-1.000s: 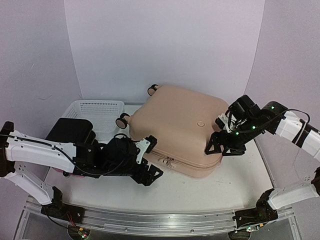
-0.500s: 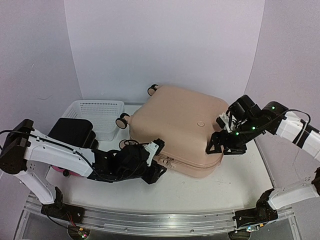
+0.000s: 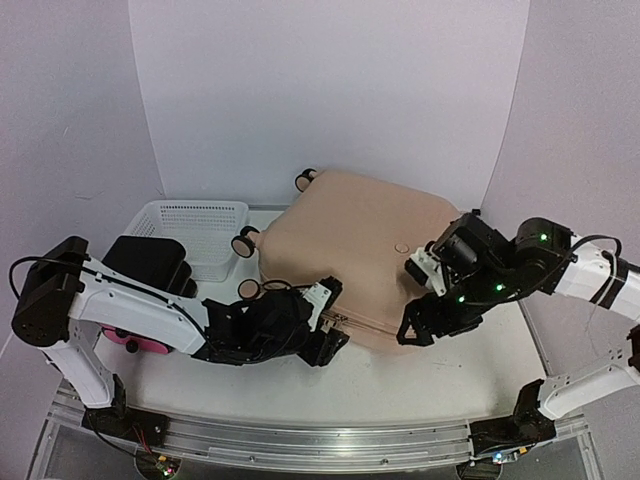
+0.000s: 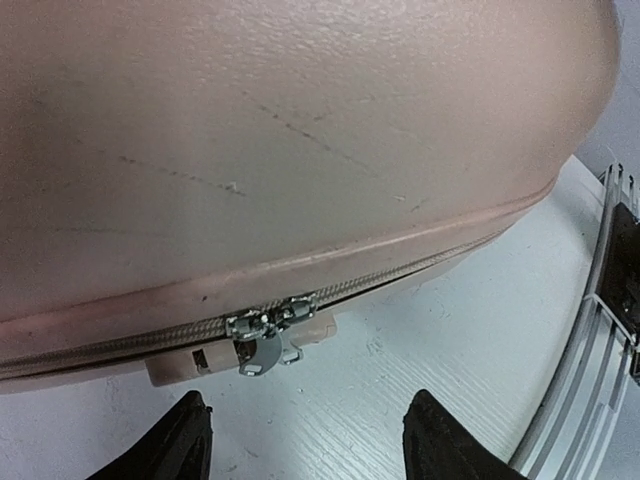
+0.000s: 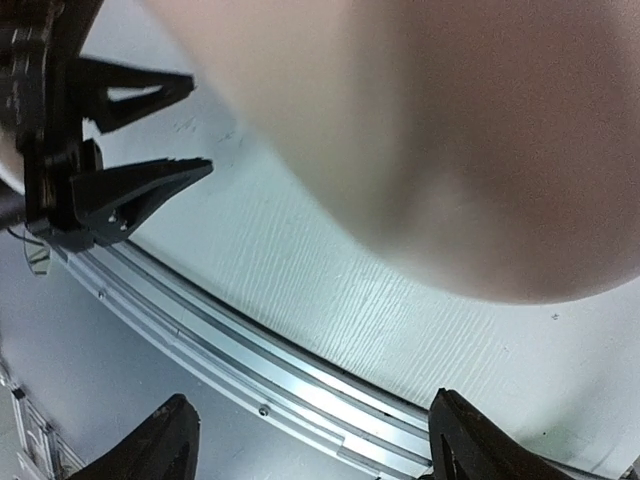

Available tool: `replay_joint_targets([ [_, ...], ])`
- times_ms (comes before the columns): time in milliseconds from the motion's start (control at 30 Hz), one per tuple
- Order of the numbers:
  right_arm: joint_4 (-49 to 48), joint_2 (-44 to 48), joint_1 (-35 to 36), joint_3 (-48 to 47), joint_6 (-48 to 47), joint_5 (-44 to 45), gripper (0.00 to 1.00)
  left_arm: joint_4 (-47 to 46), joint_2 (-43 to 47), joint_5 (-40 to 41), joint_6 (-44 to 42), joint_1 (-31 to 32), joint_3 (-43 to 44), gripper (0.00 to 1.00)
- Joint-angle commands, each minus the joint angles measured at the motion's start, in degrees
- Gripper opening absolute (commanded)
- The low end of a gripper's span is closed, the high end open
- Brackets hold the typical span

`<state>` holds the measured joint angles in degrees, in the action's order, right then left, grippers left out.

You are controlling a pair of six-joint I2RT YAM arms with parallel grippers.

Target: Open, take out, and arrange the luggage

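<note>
The luggage [image 3: 360,245] is a large beige-pink hard-shell suitcase lying flat and zipped shut on the white table, its black wheels [image 3: 243,241] to the back left. My left gripper [image 3: 330,328] is at the middle of its front edge, open and empty. In the left wrist view the two metal zip sliders [image 4: 262,325] sit together on the seam of the luggage [image 4: 300,130], just ahead of the left gripper [image 4: 312,440] and apart from its fingers. My right gripper [image 3: 413,328] hangs open by the front right corner of the luggage [image 5: 450,130], with only table under the right gripper [image 5: 315,445].
A white mesh basket [image 3: 195,225] stands at the back left. In front of it is a black and pink bag with small black wheels. An aluminium rail [image 3: 320,440] runs along the table's near edge, and it shows as the rail [image 5: 260,380] just below my right fingers.
The left gripper has slid right along the suitcase's front edge, up to the zip sliders. The right gripper has left the right corner and moved left and down toward the front edge.
</note>
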<state>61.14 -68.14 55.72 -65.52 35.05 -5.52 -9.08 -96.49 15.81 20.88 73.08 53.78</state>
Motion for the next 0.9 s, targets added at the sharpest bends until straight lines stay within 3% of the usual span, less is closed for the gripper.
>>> replay_joint_targets([
  [0, -3.4, -3.1, 8.2, -2.7, 3.1, 6.6, 0.78, -2.6, 9.7, -1.0, 0.1, -0.7, -3.3, 0.71],
  [133, -9.8, -9.2, 13.3, -3.5, 3.8, 11.6, 0.75, 1.9, 20.6, -6.9, 1.9, -4.9, -7.8, 0.83],
  [333, -14.5, -18.6, 16.1, -7.3, 2.3, 23.1, 0.65, 27.3, 28.1, -14.4, 2.0, -19.8, 2.0, 0.89],
  [567, -15.3, -22.5, 15.5, -6.5, 6.6, 36.4, 0.67, 43.4, 16.3, -27.2, -6.9, -36.1, 23.2, 0.93],
  [633, -15.3, -20.6, 13.6, -3.8, 8.4, 38.6, 0.71, 45.2, 11.6, -29.5, -9.1, -38.1, 27.9, 0.93],
  [733, -15.3, -17.6, 7.4, 0.5, 9.3, 34.9, 0.73, 47.7, 4.3, -32.1, -11.6, -39.1, 33.7, 0.92],
  [867, -15.4, -12.8, 1.4, 3.0, 4.1, 33.1, 0.78, 47.8, -1.8, -39.6, -12.7, -39.2, 36.7, 0.95],
])
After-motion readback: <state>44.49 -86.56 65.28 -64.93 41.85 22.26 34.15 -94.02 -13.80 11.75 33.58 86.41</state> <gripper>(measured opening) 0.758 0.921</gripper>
